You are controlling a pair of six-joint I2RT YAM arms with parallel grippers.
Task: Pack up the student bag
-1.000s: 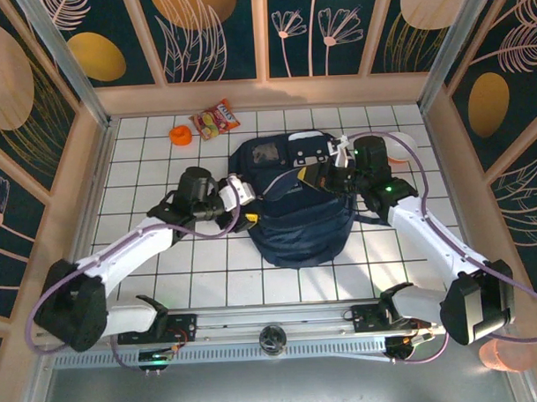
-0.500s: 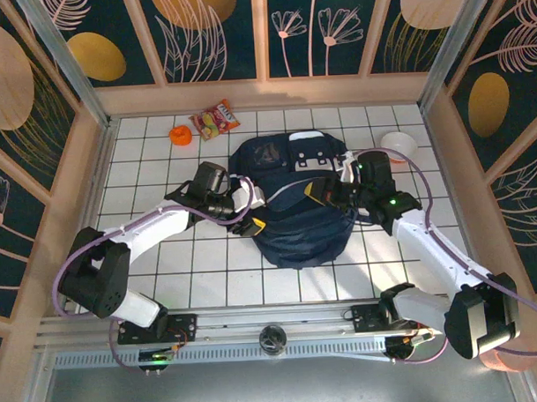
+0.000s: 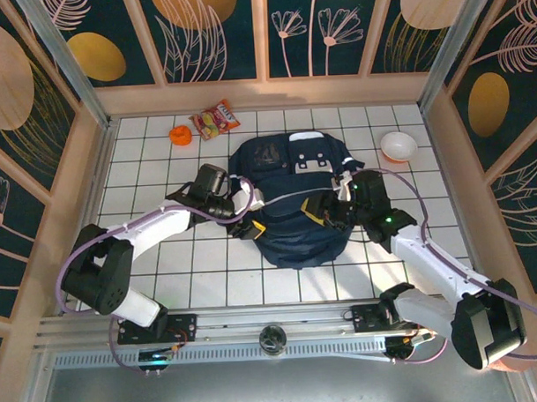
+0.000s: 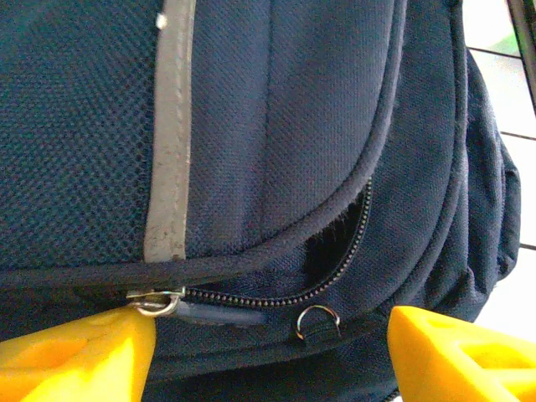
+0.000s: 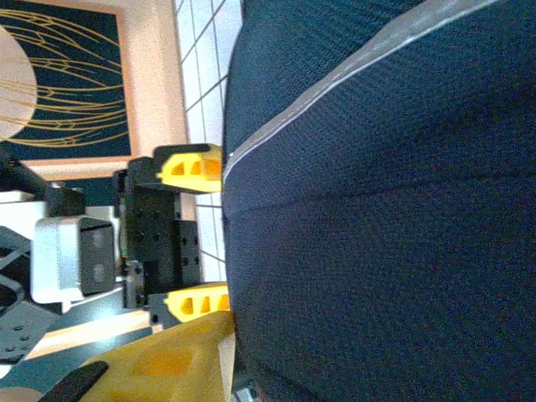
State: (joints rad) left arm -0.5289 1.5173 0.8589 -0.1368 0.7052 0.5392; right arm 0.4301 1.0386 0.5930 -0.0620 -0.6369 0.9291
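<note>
Top external view: the student bag [image 3: 291,222] lies flat in the middle of the white gridded worktop [image 3: 209,274], with a white bowl [image 3: 398,145] beyond it to the right and a snack packet [image 3: 214,120] to the far left. The left gripper [image 3: 249,226] sits at the bag's left edge, its jaws wide apart either side of a partly open zipper [image 4: 251,297]. The right gripper [image 3: 324,210] presses against the bag's right side; I cannot tell how its jaws stand.
</note>
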